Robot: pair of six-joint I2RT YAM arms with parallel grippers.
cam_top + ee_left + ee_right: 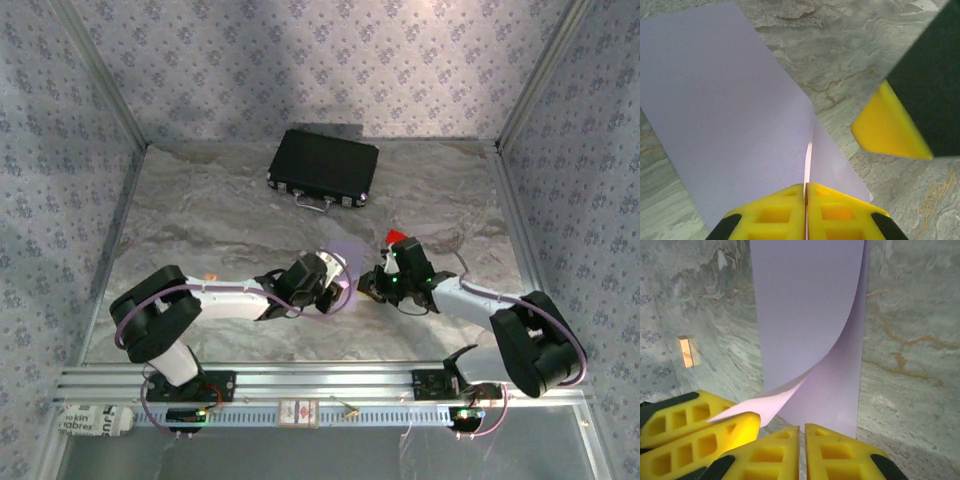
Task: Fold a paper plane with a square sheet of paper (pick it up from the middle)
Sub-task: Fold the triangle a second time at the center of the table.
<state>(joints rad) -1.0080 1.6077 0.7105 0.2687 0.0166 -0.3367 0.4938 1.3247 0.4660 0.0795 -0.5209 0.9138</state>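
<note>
left fingers [790,212] pinch the square sheet of paper [730,110], which curls ahead of them. right fingers [822,452] are pressed together, the sheet's edge just beyond their tips.

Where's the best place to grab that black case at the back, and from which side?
Probably the handle on the near long edge of the black case, coming from the arms' side. The case lies flat and looks too wide for the jaws, while the handle juts toward the arms.
</note>
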